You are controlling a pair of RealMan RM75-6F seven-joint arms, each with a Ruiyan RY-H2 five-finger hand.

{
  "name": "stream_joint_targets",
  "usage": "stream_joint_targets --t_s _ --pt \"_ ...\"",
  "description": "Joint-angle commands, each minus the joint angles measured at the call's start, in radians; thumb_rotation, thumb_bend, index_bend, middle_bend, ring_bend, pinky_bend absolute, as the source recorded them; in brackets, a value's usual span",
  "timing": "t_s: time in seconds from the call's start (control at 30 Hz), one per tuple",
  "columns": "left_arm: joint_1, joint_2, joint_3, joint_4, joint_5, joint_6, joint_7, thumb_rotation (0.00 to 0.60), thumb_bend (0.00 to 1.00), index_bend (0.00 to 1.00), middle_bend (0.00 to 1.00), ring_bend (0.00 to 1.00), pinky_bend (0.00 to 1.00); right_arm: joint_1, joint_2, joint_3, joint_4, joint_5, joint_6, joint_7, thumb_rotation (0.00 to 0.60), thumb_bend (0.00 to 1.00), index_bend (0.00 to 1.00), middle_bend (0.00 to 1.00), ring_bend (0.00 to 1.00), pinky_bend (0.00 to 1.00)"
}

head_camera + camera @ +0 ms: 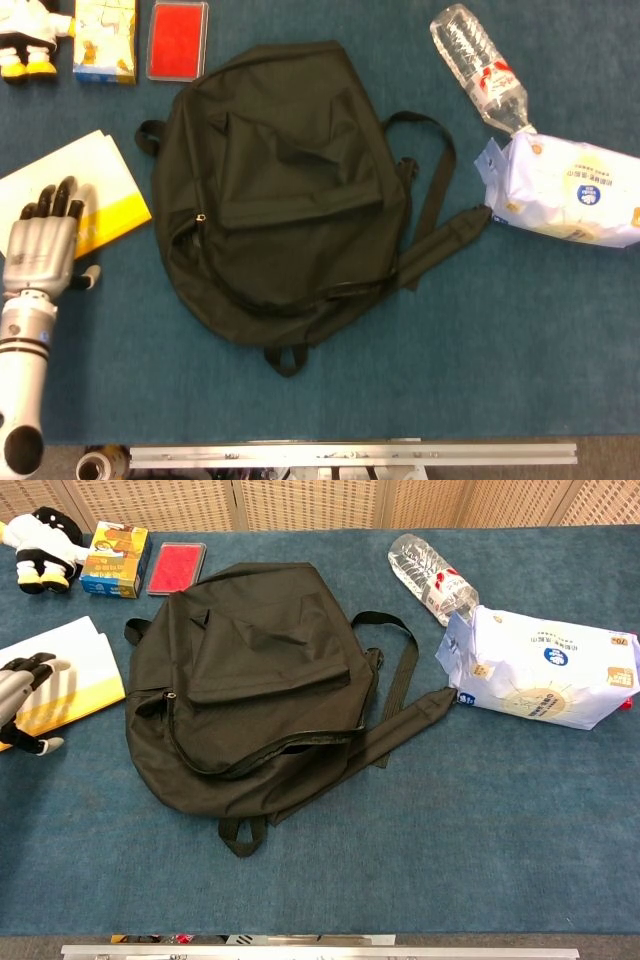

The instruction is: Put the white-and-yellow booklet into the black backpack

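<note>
The white-and-yellow booklet (95, 180) (75, 670) lies flat at the left of the blue table. My left hand (45, 245) (22, 695) lies on top of its near-left part, palm down, fingers stretched and a little apart, holding nothing. The black backpack (280, 190) (250, 680) lies flat in the middle, its curved zip partly open along the lower side. Neither view shows my right hand.
A plush toy (25, 35), a yellow carton (105, 40) and a red case (177, 40) line the far left edge. A clear water bottle (480, 70) and a white wipes pack (565, 190) lie at the right. Backpack straps (435, 200) trail rightward.
</note>
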Motion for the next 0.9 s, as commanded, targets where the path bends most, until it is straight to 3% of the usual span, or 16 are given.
stream_joint_targets --t_s 0.03,0.47,0.7,0.9 --pt "-0.014 -0.021 -0.009 0.021 -0.025 -0.007 0.019 0.600 0.23 0.00 0.00 0.00 0.15 -0.002 0.001 0.000 0.003 0.003 0.001 0.004 0.600 0.20 0.32 0.35 0.20 0.29" --pt "-0.026 -0.024 -0.019 0.046 -0.067 -0.012 0.012 0.600 0.23 0.00 0.00 0.00 0.15 0.001 -0.002 0.000 0.011 0.008 -0.013 0.004 0.600 0.20 0.32 0.35 0.20 0.29" --pt "-0.029 -0.021 -0.019 0.049 -0.074 -0.015 0.001 0.600 0.30 0.00 0.00 0.00 0.15 -0.003 -0.002 0.000 0.006 0.009 -0.007 0.001 0.600 0.20 0.32 0.35 0.20 0.29" --pt "-0.034 -0.020 -0.012 0.052 -0.082 -0.025 0.002 0.600 0.30 0.00 0.00 0.00 0.15 -0.008 0.002 0.000 0.001 0.009 0.001 0.000 0.600 0.20 0.32 0.35 0.20 0.29"
